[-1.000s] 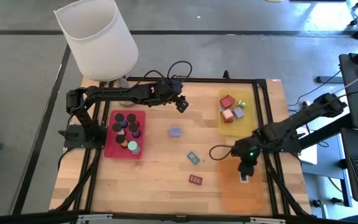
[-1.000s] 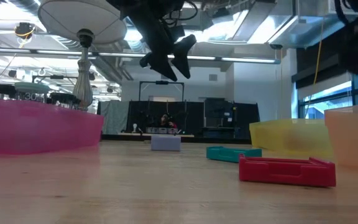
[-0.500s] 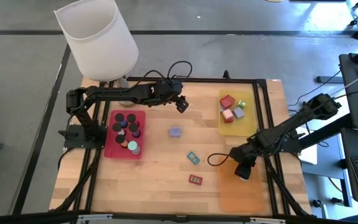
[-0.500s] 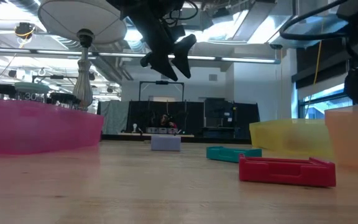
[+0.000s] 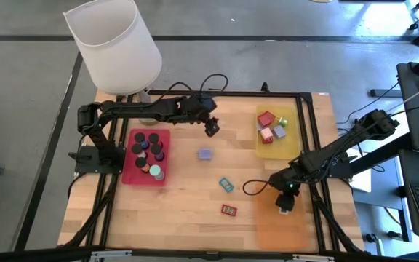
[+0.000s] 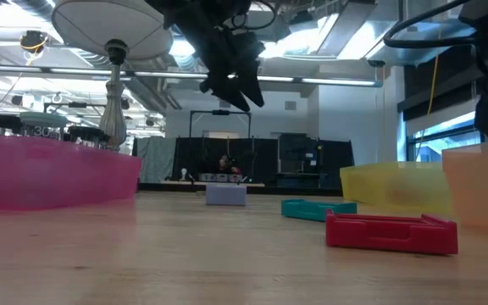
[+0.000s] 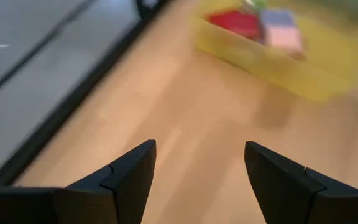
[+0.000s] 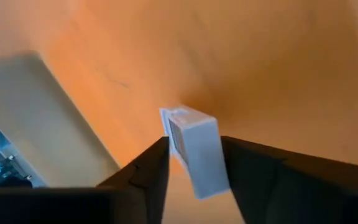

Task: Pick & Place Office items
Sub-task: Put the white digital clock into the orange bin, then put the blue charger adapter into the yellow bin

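Office items, current piece: the white rectangle [image 8: 194, 149] is at the right end effector [image 5: 285, 206], low over the middle part of the orange mat [image 5: 286, 225].

Change noted: half a second ago this end effector stood slightly higher over the same part of the mat; it has now come down towards the mat surface. You should read this as the placing stage of this piece, with the release at hand or under way.

End effector state, right: the rectangle sits within it, but whether it is clamped or already let go, you cannot tell.

Orientation: in the right wrist view the rectangle's long axis runs roughly along the reach of the end effector, slightly skewed, with one narrow end pointing towards the mat.

Left end effector [image 5: 211, 128]: well apart from the orange mat, raised, jaws parted, holding nothing. It has turned a little since a second ago.

Outstanding: a red rectangle [image 5: 229, 210], a teal rectangle [image 5: 226, 183] and a lavender block [image 5: 205, 154] lie on the bare desk on the left-arm side of the orange mat.
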Controlling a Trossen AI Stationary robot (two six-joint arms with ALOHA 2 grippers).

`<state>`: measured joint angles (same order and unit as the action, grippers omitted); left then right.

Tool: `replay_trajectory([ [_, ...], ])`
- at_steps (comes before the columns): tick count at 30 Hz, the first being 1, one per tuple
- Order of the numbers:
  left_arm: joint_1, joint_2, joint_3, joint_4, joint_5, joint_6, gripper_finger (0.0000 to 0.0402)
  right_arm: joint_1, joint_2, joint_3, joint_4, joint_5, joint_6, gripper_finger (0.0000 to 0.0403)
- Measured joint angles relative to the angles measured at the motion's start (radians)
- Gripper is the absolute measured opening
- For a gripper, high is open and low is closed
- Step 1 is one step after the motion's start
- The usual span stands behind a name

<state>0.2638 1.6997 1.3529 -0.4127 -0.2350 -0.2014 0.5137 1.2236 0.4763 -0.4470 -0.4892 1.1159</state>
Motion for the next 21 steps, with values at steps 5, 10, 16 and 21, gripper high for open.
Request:
replay_trajectory([
  [5,0.0,0.0,0.0,-0.073,0.162,0.11,0.0242,-0.001,-0.004,0.001,-0.002,-0.031,0.029,0.0209],
  [10,-0.005,0.0,0.0,-0.182,0.234,0.197,0.0242,-0.001,-0.027,0.045,-0.037,-0.061,0.023,0.0266],
  [16,-0.039,0.0,-0.001,-0.314,0.302,0.349,0.0242,-0.001,-0.077,0.168,-0.211,-0.005,-0.055,0.0305],
  [21,-0.095,0.0,-0.049,-0.304,0.325,0.452,0.0242,-0.002,-0.097,0.266,-0.414,0.124,-0.146,0.0311],
])
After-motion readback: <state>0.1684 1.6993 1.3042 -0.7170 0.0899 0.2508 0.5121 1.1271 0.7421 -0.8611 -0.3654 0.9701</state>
